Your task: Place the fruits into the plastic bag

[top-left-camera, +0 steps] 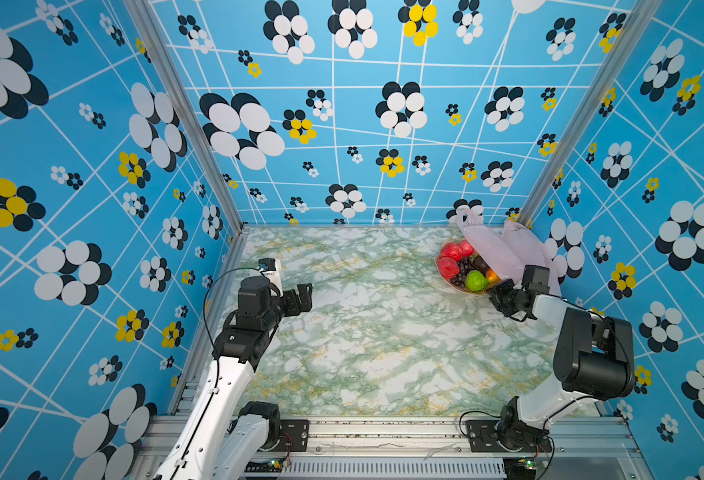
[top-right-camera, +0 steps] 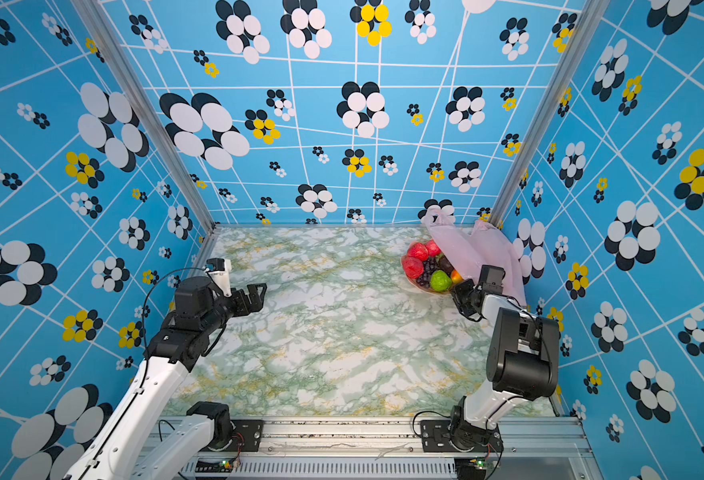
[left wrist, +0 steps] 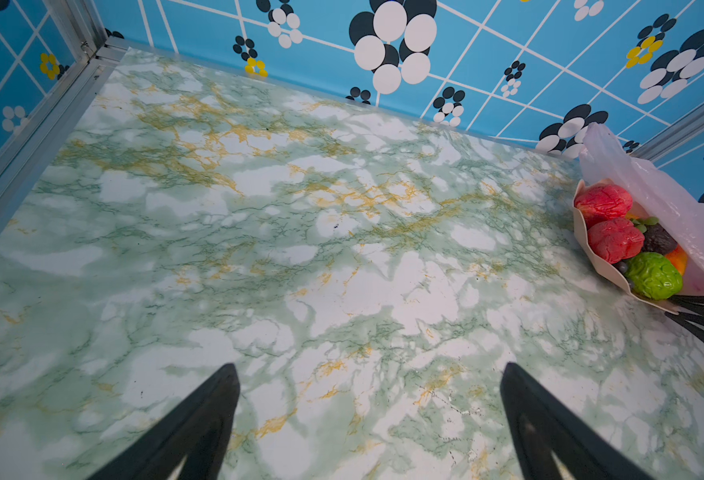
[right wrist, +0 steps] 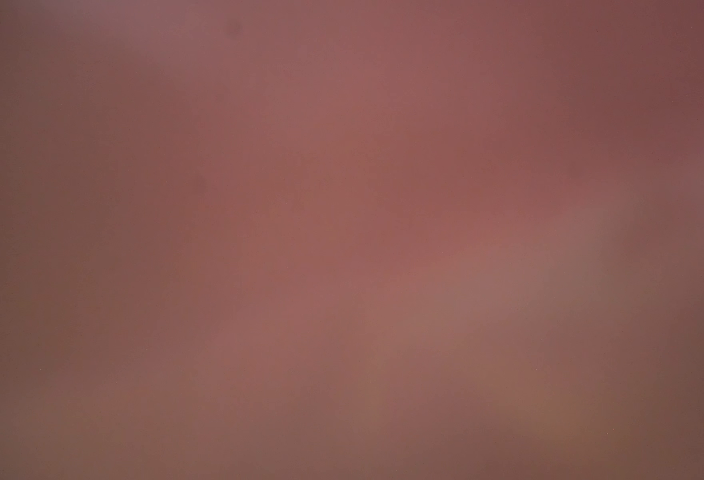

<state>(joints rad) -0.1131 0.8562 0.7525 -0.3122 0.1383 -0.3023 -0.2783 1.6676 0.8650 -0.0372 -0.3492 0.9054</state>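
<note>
Toy fruits (top-left-camera: 464, 266) in bowl (left wrist: 599, 259), pale-pink bag (top-left-camera: 501, 249) slumped alongside

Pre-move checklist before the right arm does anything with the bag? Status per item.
1. Left gripper open and clear of everything: ok.
2. Right gripper has hold of the plastic bag: cannot tell. It sits at the near rim of the bowl beside the bag's edge, with its jaws hidden.
3. Right wrist view usable: not ok, only a pinkish blur.
4. Bag mouth open: cannot tell. In both top views the bag drapes over the bowl's right side.
5. Fruits all in the bowl, none loose on the table: ok.
</note>
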